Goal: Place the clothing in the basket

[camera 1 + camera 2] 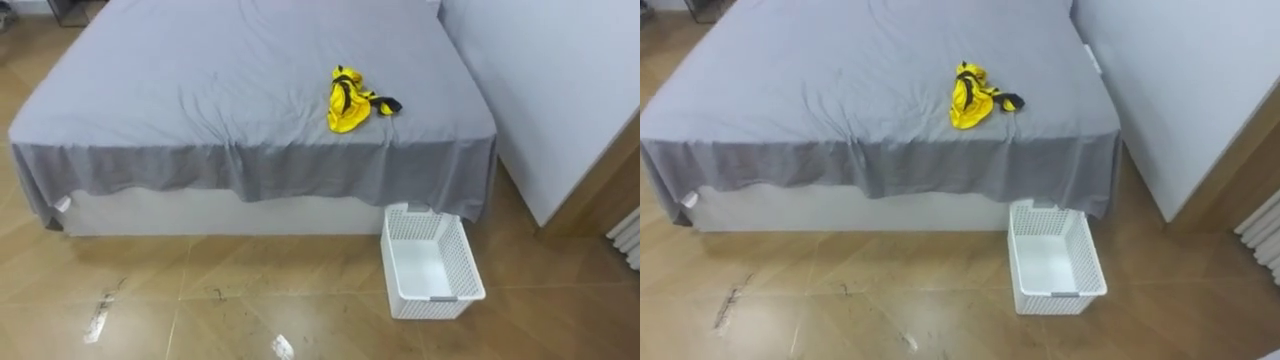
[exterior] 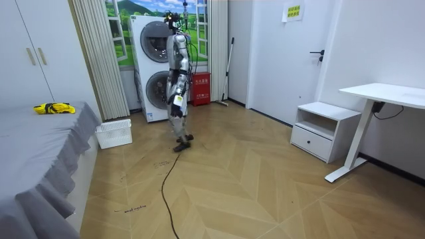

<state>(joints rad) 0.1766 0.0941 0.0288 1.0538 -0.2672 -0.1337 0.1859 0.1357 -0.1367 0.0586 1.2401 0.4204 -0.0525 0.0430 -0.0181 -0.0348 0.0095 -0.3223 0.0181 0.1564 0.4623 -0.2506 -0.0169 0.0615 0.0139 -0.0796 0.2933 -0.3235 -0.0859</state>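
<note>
**A:** What worries you most from here?

**B:** The distance. I stand on the wood floor by the stacked washing machines [image 2: 156,66], well apart from the bed [image 1: 200,80], so I have to walk in first. If I stop short, I judge my reach will not get to the clothes. If I come too close, my legs may meet the hanging sheet.

**A:** And the basket?

**B:** The basket [image 1: 410,222] sits empty on the floor just beside the bed's corner, on my right, with its far end at the sheet's hem. It looks light. A careless foot could push it aside, and a drop from bed height could miss it.

**A:** The clothes?

**B:** The clothes [image 1: 348,100] lie in a yellow heap with a dark strap on the bed, near the edge closest to the basket. With so soft a bundle I may pinch only part of it, so the rest trails. I may also catch the sheet along with it.

**A:** Is your hand ready?

**B:** My left hand [image 2: 177,101] hangs by my hip in the room view. I cannot tell whether its fingers are apart or together.
</note>
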